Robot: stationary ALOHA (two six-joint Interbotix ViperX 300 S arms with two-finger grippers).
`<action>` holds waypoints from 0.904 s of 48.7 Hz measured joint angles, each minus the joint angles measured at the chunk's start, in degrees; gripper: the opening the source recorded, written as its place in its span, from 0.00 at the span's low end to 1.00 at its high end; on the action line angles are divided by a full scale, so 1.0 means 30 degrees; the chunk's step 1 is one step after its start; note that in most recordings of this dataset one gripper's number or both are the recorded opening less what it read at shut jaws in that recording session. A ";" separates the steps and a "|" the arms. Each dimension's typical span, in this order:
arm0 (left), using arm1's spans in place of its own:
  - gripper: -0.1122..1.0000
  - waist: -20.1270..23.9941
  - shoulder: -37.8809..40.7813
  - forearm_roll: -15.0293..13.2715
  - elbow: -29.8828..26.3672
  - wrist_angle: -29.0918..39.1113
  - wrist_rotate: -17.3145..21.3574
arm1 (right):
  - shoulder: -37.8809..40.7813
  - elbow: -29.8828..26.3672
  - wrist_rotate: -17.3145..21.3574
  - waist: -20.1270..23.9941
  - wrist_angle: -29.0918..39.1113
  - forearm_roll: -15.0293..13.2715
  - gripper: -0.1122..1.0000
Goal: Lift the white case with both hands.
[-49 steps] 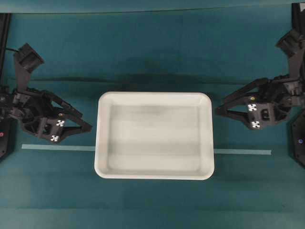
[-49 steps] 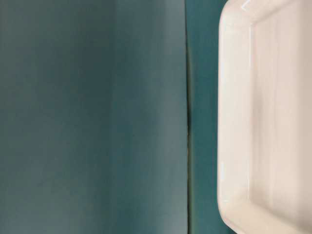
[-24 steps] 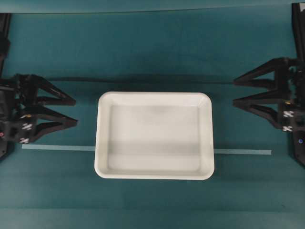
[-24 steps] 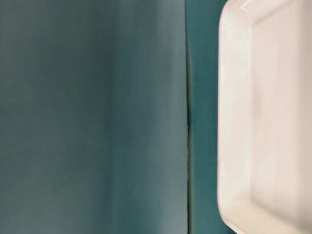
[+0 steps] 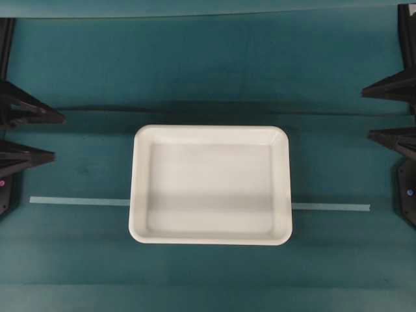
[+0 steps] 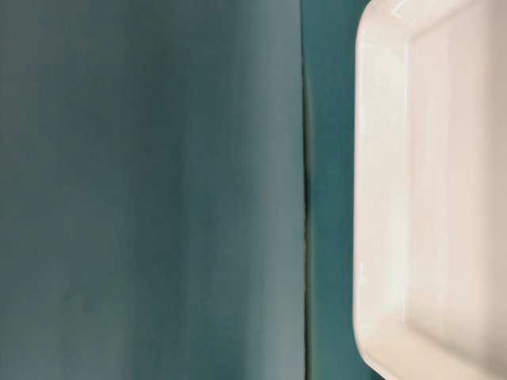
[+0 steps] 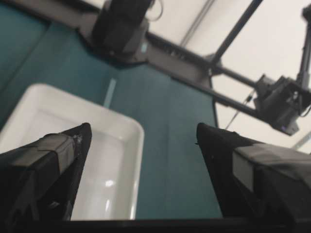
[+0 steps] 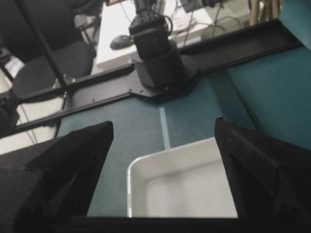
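Each claw, left (image 5: 47,136) and right (image 5: 376,114), was spread wide, empty, well apart from the case (image 5: 211,184); gripping and lifting were judged undone.

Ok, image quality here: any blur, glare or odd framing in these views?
Overhead: sharp, a soft shadow band across the white case. Table-level: blurred, turned sideways, the case cropped at the right. Left wrist: small highlights on the case bottom, bright background. Right wrist: near fingers dark and soft.
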 measured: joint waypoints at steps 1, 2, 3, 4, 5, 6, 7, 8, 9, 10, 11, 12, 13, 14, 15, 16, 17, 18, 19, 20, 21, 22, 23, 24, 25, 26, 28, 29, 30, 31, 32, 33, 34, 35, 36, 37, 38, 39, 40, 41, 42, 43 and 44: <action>0.94 0.0000 -0.0088 0.0000 0.0000 0.0000 0.0029 | -0.0029 0.0000 -0.0029 0.0000 0.0088 0.0000 0.91; 0.94 0.0000 -0.0205 0.0000 0.0000 0.0000 0.0088 | -0.0029 -0.0029 -0.0029 0.0000 0.0146 0.0000 0.91; 0.94 0.0000 -0.0293 0.0000 0.0000 0.0000 0.0117 | -0.0059 -0.0029 -0.0029 0.0000 0.0234 0.0000 0.91; 0.94 0.0000 -0.0322 0.0000 0.0000 0.0000 0.0146 | -0.0029 0.0000 0.0000 0.0000 0.0293 0.0000 0.91; 0.94 0.0000 -0.0352 0.0000 0.0000 0.0000 0.0146 | -0.0059 -0.0029 -0.0029 0.0000 0.0293 0.0000 0.91; 0.94 0.0000 -0.0381 0.0000 0.0000 0.0000 0.0146 | -0.0029 -0.0029 0.0000 0.0000 0.0322 0.0000 0.91; 0.94 0.0000 -0.0381 0.0000 0.0000 0.0029 0.0146 | -0.0059 -0.0029 -0.0029 0.0000 0.0352 -0.0029 0.91; 0.94 0.0000 -0.0381 0.0000 0.0000 0.0029 0.0176 | -0.0029 -0.0029 -0.0029 0.0029 0.0352 0.0000 0.91; 0.94 0.0000 -0.0381 0.0000 0.0029 0.0029 0.0176 | -0.0029 -0.0029 -0.0029 0.0029 0.0352 0.0000 0.91; 0.94 0.0000 -0.0381 0.0000 0.0000 0.0029 0.0176 | -0.0029 -0.0029 -0.0029 0.0029 0.0352 0.0000 0.91; 0.94 0.0000 -0.0381 0.0000 0.0000 0.0029 0.0146 | -0.0059 -0.0029 -0.0029 0.0029 0.0322 -0.0029 0.91; 0.94 0.0000 -0.0381 0.0000 0.0029 0.0029 0.0176 | -0.0059 -0.0029 0.0000 0.0059 0.0352 0.0000 0.91; 0.94 0.0000 -0.0381 0.0000 0.0000 0.0000 0.0146 | -0.0059 -0.0029 -0.0029 0.0029 0.0352 0.0000 0.91; 0.94 0.0000 -0.0381 0.0000 0.0000 0.0029 0.0176 | -0.0029 -0.0029 -0.0029 0.0059 0.0352 0.0000 0.91; 0.94 0.0000 -0.0381 0.0000 0.0029 0.0029 0.0176 | -0.0059 -0.0029 0.0000 0.0059 0.0352 0.0000 0.91; 0.94 0.0000 -0.0381 0.0000 0.0000 0.0029 0.0176 | -0.0029 -0.0029 0.0000 0.0059 0.0352 -0.0029 0.91; 0.94 -0.0029 -0.0381 0.0000 0.0000 0.0029 0.0176 | -0.0059 -0.0029 -0.0029 0.0059 0.0352 0.0000 0.91; 0.94 -0.0029 -0.0381 0.0000 0.0000 0.0029 0.0176 | -0.0059 -0.0029 -0.0029 0.0059 0.0352 -0.0029 0.91; 0.94 -0.0059 -0.0381 0.0000 0.0000 0.0029 0.0205 | -0.0059 -0.0029 -0.0029 0.0059 0.0352 -0.0029 0.91; 0.94 -0.0059 -0.0381 0.0000 0.0000 0.0029 0.0176 | -0.0059 -0.0029 0.0000 0.0059 0.0352 0.0000 0.91; 0.94 -0.0088 -0.0381 0.0000 0.0000 0.0029 0.0205 | -0.0059 -0.0029 0.0000 0.0059 0.0352 0.0000 0.91; 0.94 -0.0146 -0.0381 0.0000 0.0029 0.0000 0.0176 | -0.0059 -0.0029 0.0000 0.0088 0.0352 -0.0029 0.91; 0.94 -0.0205 -0.0381 0.0000 0.0000 0.0029 0.0205 | -0.0029 -0.0029 0.0000 0.0117 0.0352 -0.0029 0.91; 0.94 -0.0234 -0.0381 0.0000 0.0000 0.0029 0.0205 | -0.0029 0.0000 0.0000 0.0117 0.0352 0.0000 0.91; 0.94 -0.0293 -0.0352 0.0000 0.0000 0.0029 0.0234 | -0.0029 -0.0029 -0.0029 0.0146 0.0352 0.0000 0.91; 0.94 -0.0352 -0.0352 0.0000 0.0000 0.0029 0.0234 | -0.0029 -0.0029 0.0000 0.0176 0.0352 -0.0029 0.91; 0.94 -0.0439 -0.0322 0.0000 0.0029 0.0029 0.0234 | 0.0000 -0.0029 0.0000 0.0205 0.0352 0.0000 0.91; 0.94 -0.0469 -0.0293 0.0000 0.0029 0.0029 0.0234 | 0.0000 -0.0029 0.0000 0.0205 0.0322 -0.0029 0.91; 0.94 -0.0498 -0.0293 0.0000 0.0029 0.0029 0.0264 | 0.0000 -0.0029 -0.0029 0.0205 0.0352 -0.0029 0.91; 0.94 -0.0498 -0.0293 0.0000 0.0000 0.0029 0.0264 | 0.0000 0.0000 -0.0029 0.0234 0.0352 -0.0029 0.91; 0.94 -0.0498 -0.0293 0.0000 0.0029 0.0000 0.0234 | 0.0029 0.0000 -0.0029 0.0234 0.0352 -0.0029 0.91; 0.94 -0.0498 -0.0293 0.0000 0.0029 0.0029 0.0234 | 0.0000 0.0000 -0.0029 0.0205 0.0352 0.0000 0.91; 0.94 -0.0498 -0.0293 0.0000 0.0029 0.0029 0.0264 | 0.0000 -0.0029 -0.0029 0.0234 0.0322 -0.0029 0.91; 0.94 -0.0498 -0.0293 0.0000 0.0029 0.0029 0.0293 | 0.0029 -0.0029 -0.0029 0.0234 0.0322 0.0000 0.91; 0.94 -0.0527 -0.0293 0.0000 0.0029 0.0029 0.0264 | 0.0029 0.0000 -0.0059 0.0234 0.0352 0.0000 0.91; 0.94 -0.0527 -0.0293 0.0000 0.0059 0.0029 0.0264 | 0.0029 0.0000 -0.0059 0.0205 0.0352 -0.0029 0.91; 0.94 -0.0527 -0.0293 0.0000 0.0059 0.0029 0.0264 | 0.0000 -0.0029 -0.0059 0.0205 0.0322 0.0000 0.91; 0.94 -0.0527 -0.0293 0.0000 0.0088 0.0029 0.0293 | 0.0000 -0.0029 -0.0059 0.0234 0.0352 0.0000 0.91; 0.94 -0.0527 -0.0293 0.0000 0.0117 0.0000 0.0293 | 0.0000 0.0000 -0.0059 0.0234 0.0322 -0.0029 0.91; 0.94 -0.0527 -0.0293 0.0029 0.0146 0.0029 0.0293 | 0.0000 0.0000 -0.0059 0.0234 0.0322 -0.0029 0.91; 0.94 -0.0527 -0.0293 0.0000 0.0146 0.0029 0.0264 | 0.0029 -0.0029 -0.0088 0.0234 0.0352 0.0000 0.91; 0.94 -0.0527 -0.0293 0.0000 0.0176 0.0029 0.0264 | 0.0029 -0.0029 -0.0088 0.0205 0.0352 0.0000 0.91; 0.94 -0.0557 -0.0293 0.0000 0.0176 0.0029 0.0293 | 0.0029 0.0000 -0.0059 0.0205 0.0352 0.0000 0.91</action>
